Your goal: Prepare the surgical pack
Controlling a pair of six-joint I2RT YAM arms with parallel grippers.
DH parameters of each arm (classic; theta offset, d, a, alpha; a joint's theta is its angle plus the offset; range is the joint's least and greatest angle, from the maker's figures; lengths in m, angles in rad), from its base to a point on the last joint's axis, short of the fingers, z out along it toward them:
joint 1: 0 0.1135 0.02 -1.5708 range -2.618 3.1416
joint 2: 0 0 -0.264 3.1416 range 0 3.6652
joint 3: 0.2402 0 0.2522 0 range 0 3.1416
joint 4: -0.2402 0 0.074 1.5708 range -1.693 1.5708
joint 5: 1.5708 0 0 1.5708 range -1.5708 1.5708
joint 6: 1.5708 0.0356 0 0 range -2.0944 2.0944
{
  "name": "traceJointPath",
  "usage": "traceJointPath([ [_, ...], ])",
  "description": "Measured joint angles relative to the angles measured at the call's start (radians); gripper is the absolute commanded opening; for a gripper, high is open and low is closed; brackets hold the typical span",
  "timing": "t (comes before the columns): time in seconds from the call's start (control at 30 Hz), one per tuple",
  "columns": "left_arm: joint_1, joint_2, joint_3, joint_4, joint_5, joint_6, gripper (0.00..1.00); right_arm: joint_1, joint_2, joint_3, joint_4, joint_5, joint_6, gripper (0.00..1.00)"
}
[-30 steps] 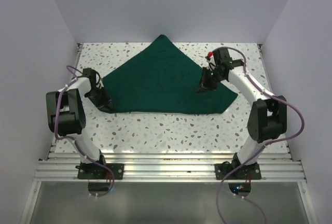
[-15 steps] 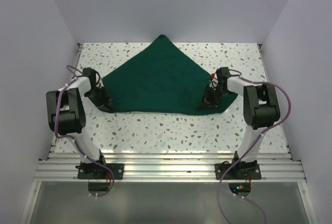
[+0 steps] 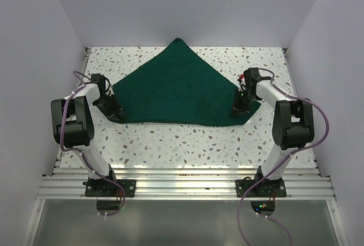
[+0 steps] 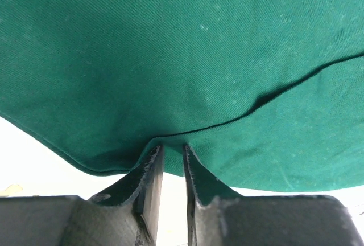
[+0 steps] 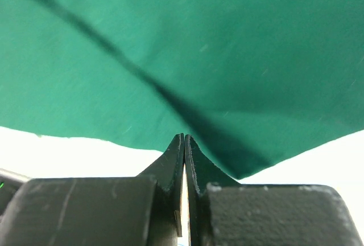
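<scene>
The dark green drape (image 3: 182, 86) lies flat on the speckled table, folded into a wide triangle with its peak at the back. My left gripper (image 3: 116, 116) is at the drape's left front corner. In the left wrist view (image 4: 169, 146) its jaws are nearly together over the drape's edge (image 4: 199, 58), with a small gap between the tips. My right gripper (image 3: 238, 111) is at the drape's right front corner. In the right wrist view (image 5: 183, 136) its jaws are shut tip to tip against the cloth (image 5: 227, 46), with nothing seen between them. The steel tray, gauze, scissors and forceps are out of view.
The speckled table (image 3: 187, 143) is boxed in by white walls at the left, back and right. A metal rail (image 3: 182, 183) with both arm bases runs along the near edge.
My right gripper has moved from the drape's right slope down and right to its right front corner. The left gripper and the drape have stayed put.
</scene>
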Motion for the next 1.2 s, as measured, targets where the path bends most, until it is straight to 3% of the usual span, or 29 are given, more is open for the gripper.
traceJointPath([
  [0.17, 0.000, 0.000, 0.038, -0.008, -0.032, 0.000, 0.36, 0.000, -0.106, -0.068, 0.026, -0.073, 0.005, 0.00],
  [0.4, 0.066, -0.003, 0.182, -0.008, -0.093, 0.000, 0.51, 0.000, -0.115, -0.141, 0.060, -0.139, 0.012, 0.00],
  [0.67, 0.211, 0.126, 0.333, -0.019, -0.154, -0.007, 0.56, 0.000, -0.077, -0.134, 0.057, -0.128, 0.021, 0.00],
  [0.97, 0.225, 0.314, 0.523, -0.039, -0.195, 0.056, 0.55, 0.000, -0.041, -0.124, 0.059, -0.134, 0.023, 0.00],
  [1.2, 0.225, 0.367, 0.579, -0.048, -0.203, 0.139, 0.56, 0.000, -0.018, -0.114, 0.060, -0.150, 0.023, 0.00],
])
